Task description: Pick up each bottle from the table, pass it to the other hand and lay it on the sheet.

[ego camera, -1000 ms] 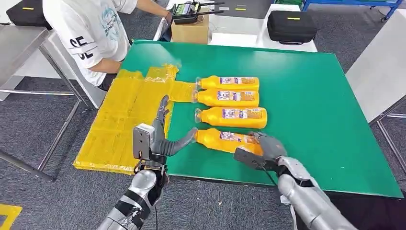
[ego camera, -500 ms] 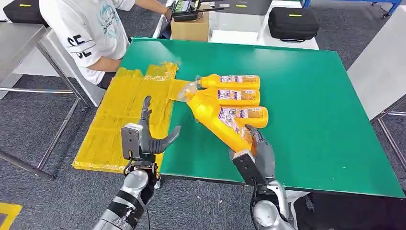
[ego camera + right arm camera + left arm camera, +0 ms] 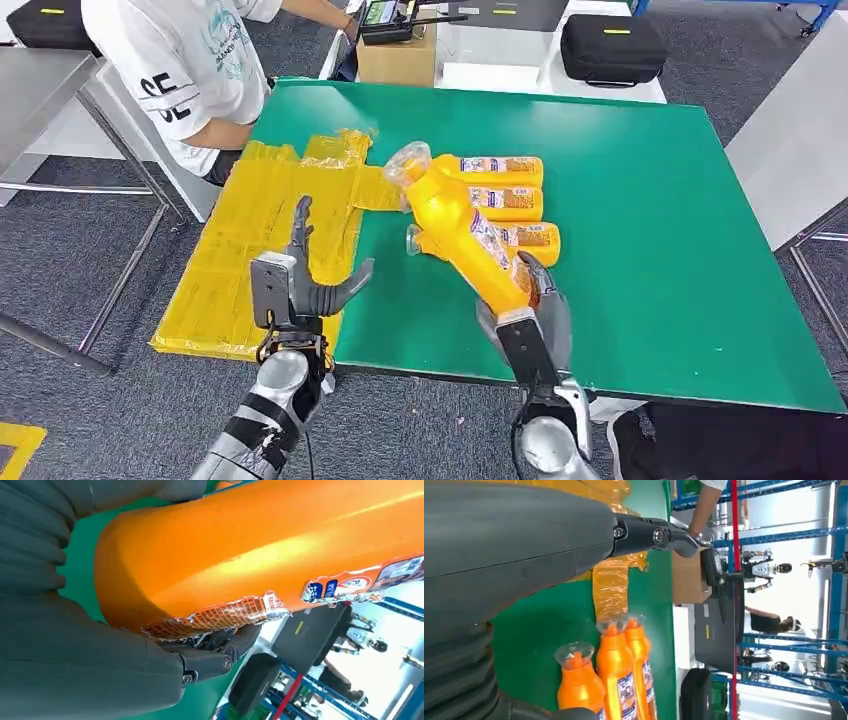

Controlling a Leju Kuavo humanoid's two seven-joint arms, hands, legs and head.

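Note:
My right hand (image 3: 530,310) grips the base of an orange bottle (image 3: 462,230) (image 3: 260,545) and holds it above the green table (image 3: 640,160), tilted with its clear cap up and toward the left. Behind it three more orange bottles (image 3: 500,170) (image 3: 616,672) lie side by side on the table. The yellow sheet (image 3: 260,240) covers the table's left edge. My left hand (image 3: 305,280) (image 3: 524,545) hovers over the sheet's near right edge, fingers spread, holding nothing.
A person in a white shirt (image 3: 185,70) sits at the table's far left corner, close to the sheet. A cardboard box (image 3: 397,62) and a black case (image 3: 610,48) stand beyond the far edge. A steel table (image 3: 40,90) is at left.
My right hand has lifted the nearest bottle off the table and tipped it steeply upward. My left hand moved a little left, further over the sheet.

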